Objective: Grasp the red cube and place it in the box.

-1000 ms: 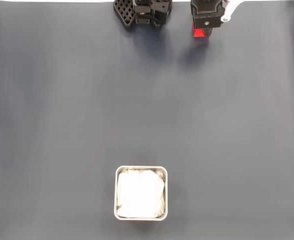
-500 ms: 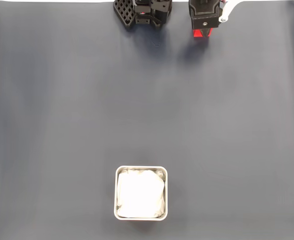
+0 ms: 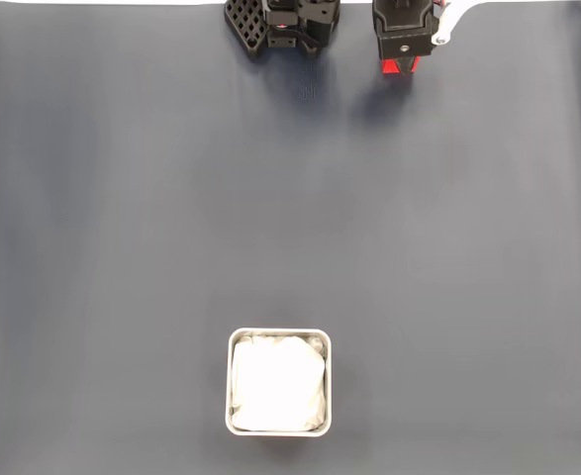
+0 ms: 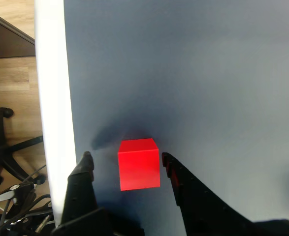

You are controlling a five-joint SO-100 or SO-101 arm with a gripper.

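I had the gripper [image 4: 127, 161] spread wide around the red cube [image 4: 139, 164], one finger on each side with a gap on both, so nothing was grasped. The cube sat on the mat near its far edge; the box [image 3: 279, 382] stood well apart, holding no cube. Closing, lifting and carrying all remained.

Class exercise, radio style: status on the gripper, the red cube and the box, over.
Gripper open, fingers either side of the red cube, not touching. Cube on the mat. Box far across the mat, nothing between.
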